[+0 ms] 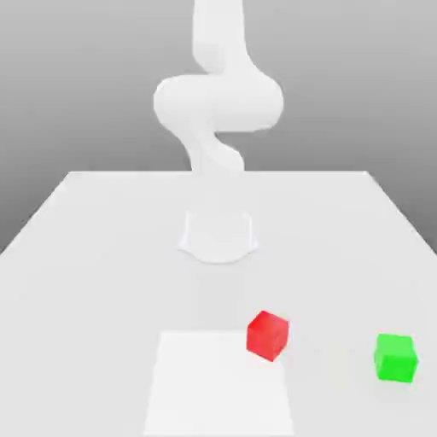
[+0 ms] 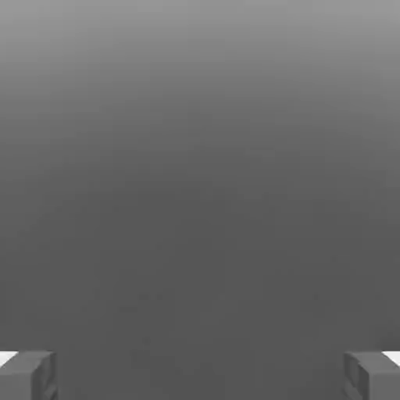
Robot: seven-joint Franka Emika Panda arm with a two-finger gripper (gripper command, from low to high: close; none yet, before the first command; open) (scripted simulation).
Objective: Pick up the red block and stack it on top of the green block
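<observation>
The red block (image 1: pixel 268 335) rests on the white table (image 1: pixel 85 256) near the front, a little to the exterior view's right of centre, turned at an angle. The green block (image 1: pixel 396 357) lies on the table further to the exterior view's right, well apart from the red one. In the hand view my gripper (image 2: pixel 200 375) is open, its two grey fingertips (image 2: pixel 27 375) standing wide apart with nothing between them, and beyond them there is only plain grey background. The white arm (image 1: pixel 218 102) rises from its base and leaves the exterior view at the top edge.
The arm's round base (image 1: pixel 218 235) stands at the table's middle, behind both blocks. A brighter white rectangle (image 1: pixel 218 388) marks the table's front centre, and the red block sits at its far right corner. The table's edges run well clear of the green block's side.
</observation>
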